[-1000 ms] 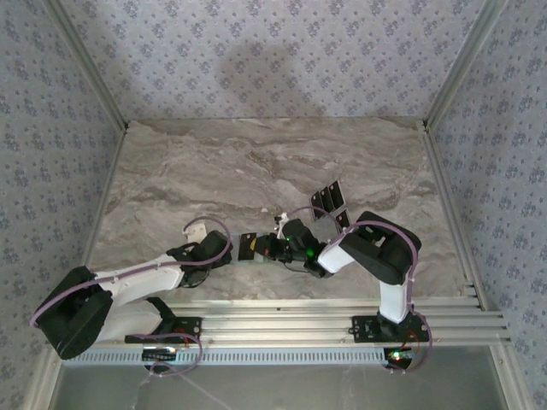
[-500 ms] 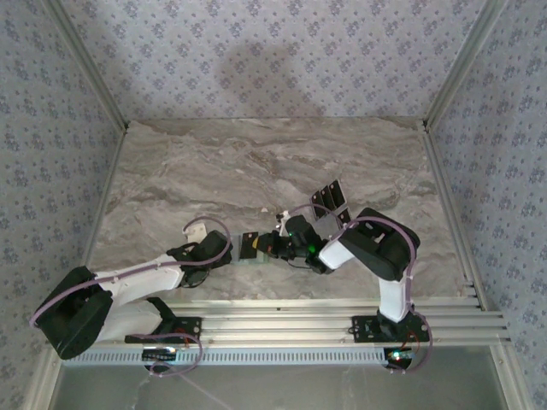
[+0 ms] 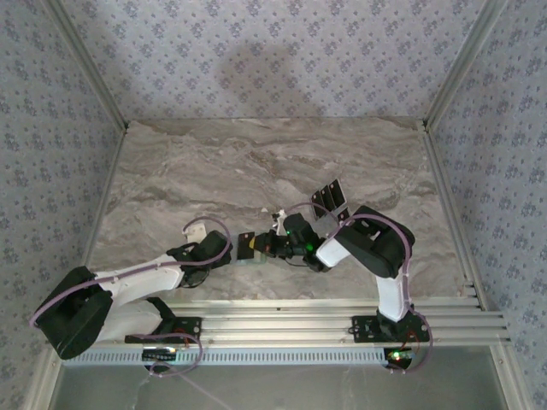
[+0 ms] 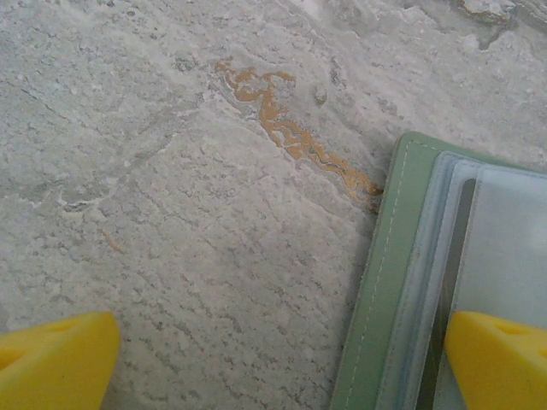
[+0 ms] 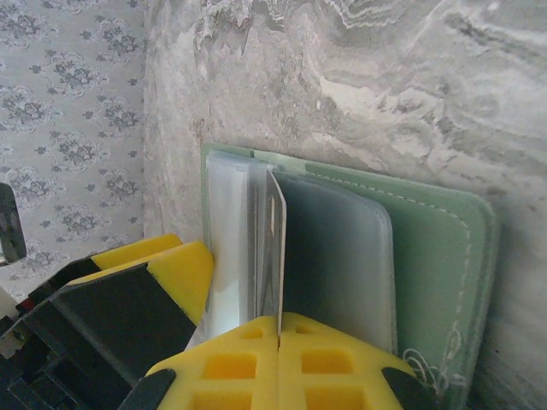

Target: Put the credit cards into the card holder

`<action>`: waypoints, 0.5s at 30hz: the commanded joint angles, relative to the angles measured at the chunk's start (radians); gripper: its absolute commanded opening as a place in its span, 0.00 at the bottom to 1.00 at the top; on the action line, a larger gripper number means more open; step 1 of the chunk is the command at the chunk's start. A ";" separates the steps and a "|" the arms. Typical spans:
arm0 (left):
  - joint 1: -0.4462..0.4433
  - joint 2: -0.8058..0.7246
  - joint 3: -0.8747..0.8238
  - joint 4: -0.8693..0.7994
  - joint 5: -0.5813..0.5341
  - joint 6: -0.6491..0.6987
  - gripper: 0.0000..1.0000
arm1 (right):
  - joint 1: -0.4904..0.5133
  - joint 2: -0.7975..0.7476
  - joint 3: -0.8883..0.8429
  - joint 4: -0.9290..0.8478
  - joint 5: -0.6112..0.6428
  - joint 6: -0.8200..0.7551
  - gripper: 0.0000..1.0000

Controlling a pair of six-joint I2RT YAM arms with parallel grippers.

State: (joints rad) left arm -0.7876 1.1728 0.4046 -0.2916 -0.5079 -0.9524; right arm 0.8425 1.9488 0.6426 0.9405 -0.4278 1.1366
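Right gripper (image 5: 278,329) edged left, pinching credit card (image 5: 273,248) edge-on among card holder (image 5: 436,248) sleeves; left gripper (image 4: 275,363) spread wide.

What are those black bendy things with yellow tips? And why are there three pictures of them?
They are two robot arms, the left arm and the right arm, mounted on metal rails along the front edge of a stone-patterned table. One picture looks down from above. The other two come from small cameras on each wrist, so you see the yellow fingers close up. The flat green thing is the card holder, lying open with clear pockets. The right gripper is pinched shut on a thin credit card, held on edge at the pockets. The left gripper is wide open, one finger over the holder. More dark cards lie farther back.
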 commanded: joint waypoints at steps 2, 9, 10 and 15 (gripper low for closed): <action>-0.005 0.001 -0.014 -0.060 0.023 0.004 0.98 | 0.006 0.030 0.008 -0.025 -0.031 -0.022 0.00; -0.004 -0.019 -0.013 -0.097 -0.006 -0.024 0.98 | 0.003 0.023 -0.008 0.008 -0.027 -0.001 0.00; -0.004 -0.029 -0.012 -0.112 -0.020 -0.036 0.98 | 0.002 0.021 -0.009 0.009 -0.023 -0.001 0.00; -0.004 -0.068 -0.015 -0.153 -0.045 -0.063 0.97 | -0.003 0.019 -0.019 0.011 -0.016 0.001 0.00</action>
State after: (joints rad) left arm -0.7876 1.1248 0.4019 -0.3725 -0.5213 -0.9874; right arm 0.8425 1.9491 0.6395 0.9524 -0.4355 1.1370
